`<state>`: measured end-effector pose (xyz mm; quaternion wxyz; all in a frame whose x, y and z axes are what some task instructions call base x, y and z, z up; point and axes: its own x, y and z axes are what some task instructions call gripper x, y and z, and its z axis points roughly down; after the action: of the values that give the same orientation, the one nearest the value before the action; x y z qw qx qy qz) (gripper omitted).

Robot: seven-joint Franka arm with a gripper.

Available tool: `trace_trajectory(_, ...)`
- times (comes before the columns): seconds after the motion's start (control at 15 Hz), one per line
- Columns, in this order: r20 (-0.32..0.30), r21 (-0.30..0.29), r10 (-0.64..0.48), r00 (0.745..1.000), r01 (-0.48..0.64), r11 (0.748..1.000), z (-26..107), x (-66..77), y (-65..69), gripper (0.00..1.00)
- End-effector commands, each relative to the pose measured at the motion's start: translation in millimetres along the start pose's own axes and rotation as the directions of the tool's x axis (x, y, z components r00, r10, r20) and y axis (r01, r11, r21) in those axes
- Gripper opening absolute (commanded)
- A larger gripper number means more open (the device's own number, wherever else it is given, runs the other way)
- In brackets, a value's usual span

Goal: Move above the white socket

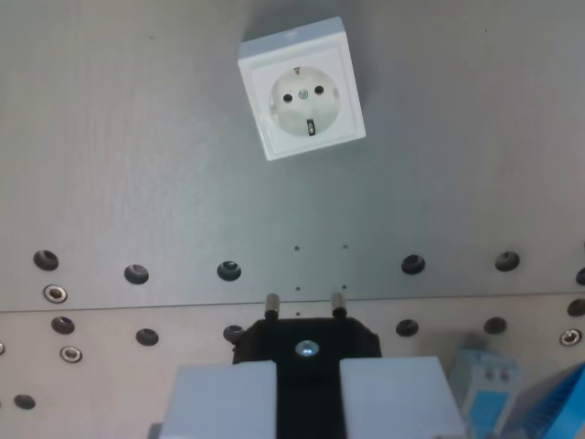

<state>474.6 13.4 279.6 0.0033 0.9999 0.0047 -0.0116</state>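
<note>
Bolt holes (228, 270) running in row across grey metal plate (137, 155); blue-grey module (487, 382) sitting at 4 o'clock. Path to white socket (301, 89) showing clear. Socket square, glossy plastic, tilted, lying at 12 o'clock. Gripper (307, 389) clamping black two-pin plug (306, 340), pins pointing toward 12 o'clock.

Grey metal worktop (137, 165), row of bolt holes (228, 270) near bottom edge, plate seam (110, 308) below, even lighting.

no readable text, labels, brands or numbers on any surface
</note>
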Motion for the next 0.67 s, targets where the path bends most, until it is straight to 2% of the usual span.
trace_trajectory(0.07, -0.088, -0.010, -0.118, 0.989, 0.118, 0.993, 15.8, -1.4, 4.9, 0.00)
trace_trajectory(0.67, -0.089, -0.024, -0.213, 0.973, 0.212, 0.977, 60.4, 1.4, 8.0, 0.00)
